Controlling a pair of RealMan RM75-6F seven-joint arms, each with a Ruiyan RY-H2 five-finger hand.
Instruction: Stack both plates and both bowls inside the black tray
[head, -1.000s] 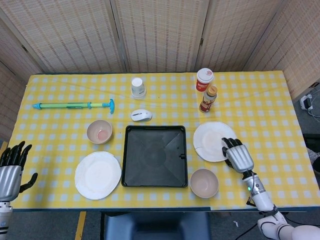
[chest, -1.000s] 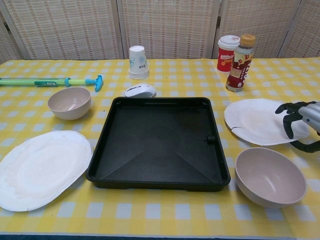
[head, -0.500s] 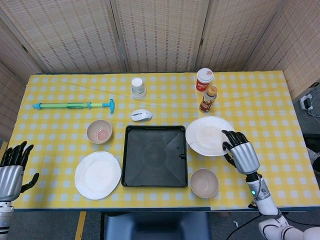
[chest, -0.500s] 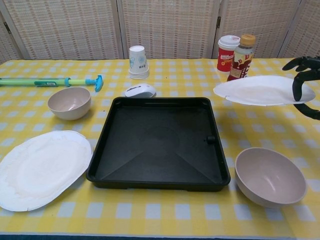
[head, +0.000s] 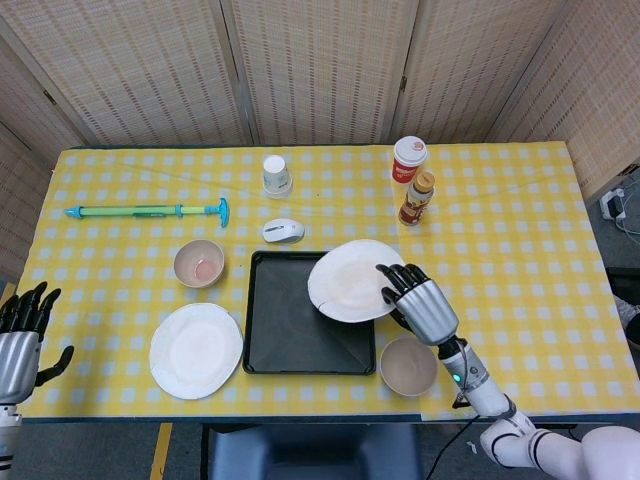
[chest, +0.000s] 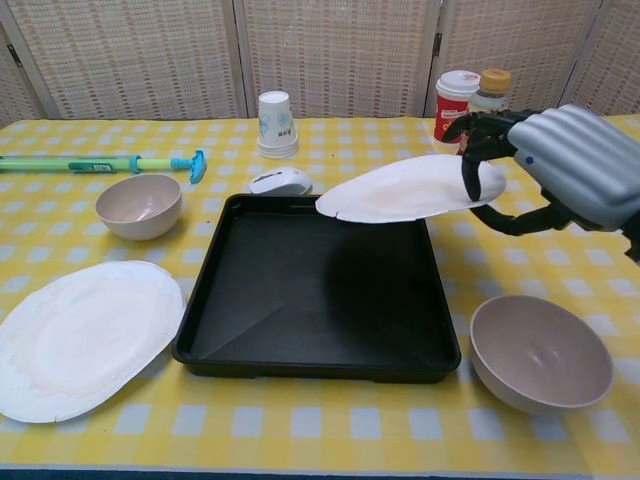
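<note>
1. Two bowls: one bowl (chest: 541, 352) lower right of the chest view, just right of the black tray (chest: 316, 290); second bowl (chest: 139, 205) at left, beside the tray's far-left corner.
2. Flat plate (chest: 85, 335) on the yellow checked surface (chest: 330, 440), lower left, near the tray's left rim.
3. Right robot hand (chest: 560, 170) grips the raised plate (chest: 410, 190) by its right edge, fingers (chest: 470, 135) over the top; plate tilted, in the air over the tray's right far part.
4. Left robot hand (head: 20, 335) at the head view's lower left edge, fingers spread, holding nothing.
5. Further back: mouse (chest: 281, 181), paper cup (chest: 275, 124), green pump (chest: 100, 162), red cup (chest: 456, 104), bottle (chest: 488, 85).
</note>
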